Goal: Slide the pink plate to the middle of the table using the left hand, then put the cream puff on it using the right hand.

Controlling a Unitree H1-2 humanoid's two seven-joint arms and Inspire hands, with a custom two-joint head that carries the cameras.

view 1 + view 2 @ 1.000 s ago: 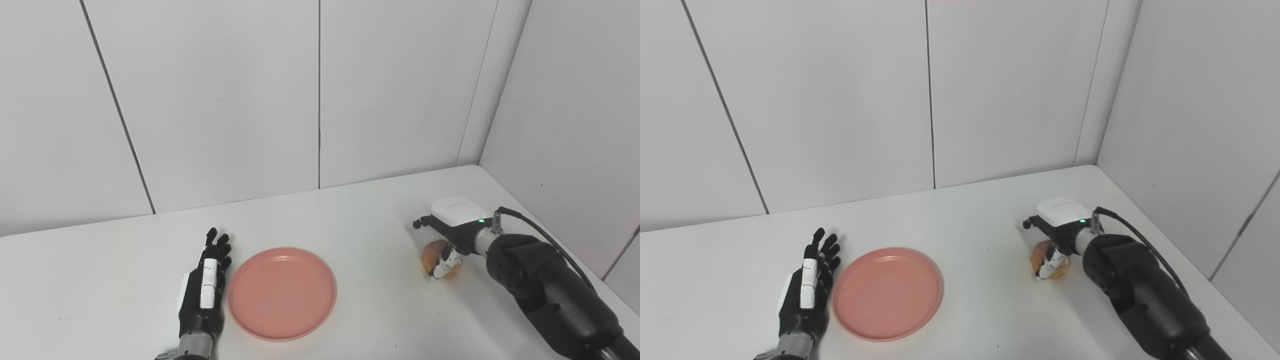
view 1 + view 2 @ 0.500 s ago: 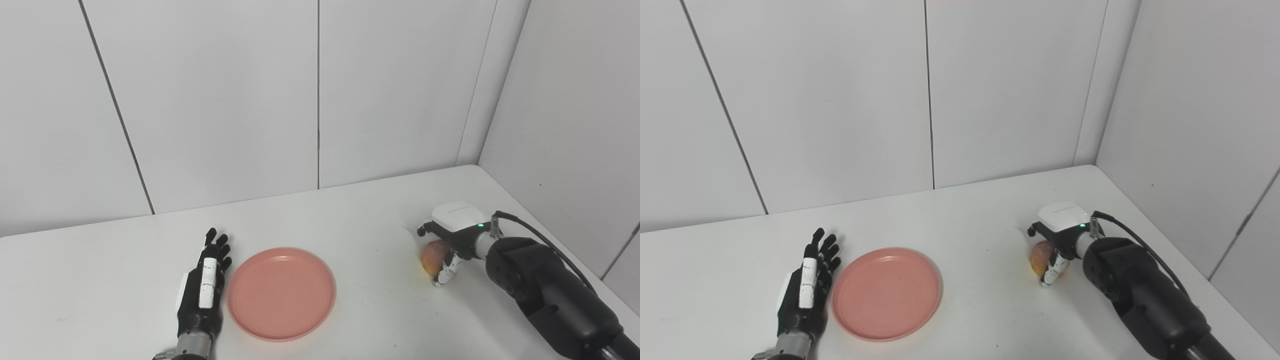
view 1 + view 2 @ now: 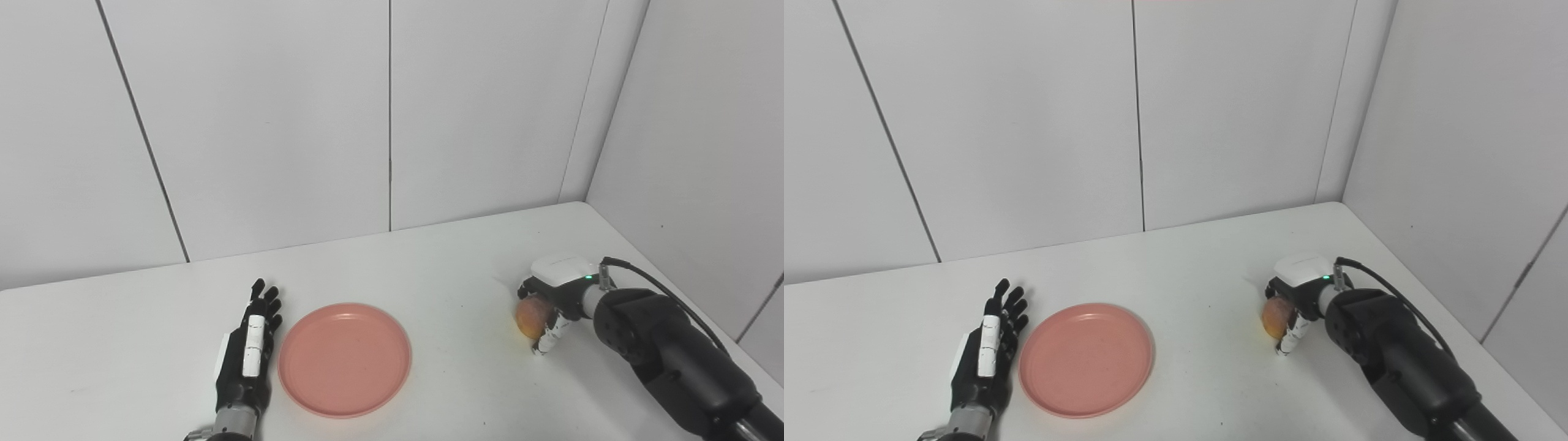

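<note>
Round pink plastic plate (image 3: 344,359) is sitting flat on the white surface (image 3: 429,269), left of centre. Left hand (image 3: 248,355), black with white panels, is lying flat just beside the plate's left rim, fingers (image 3: 264,300) spread and pointing away toward the wall, holding nothing; can't tell if it's touching the rim. Well right of the plate and slightly farther back, right hand (image 3: 554,300) is curling around the golden-brown cream puff (image 3: 530,316), fingers wrapping it from above and the right side. Can't tell if the puff is resting on the surface or lifted clear.
</note>
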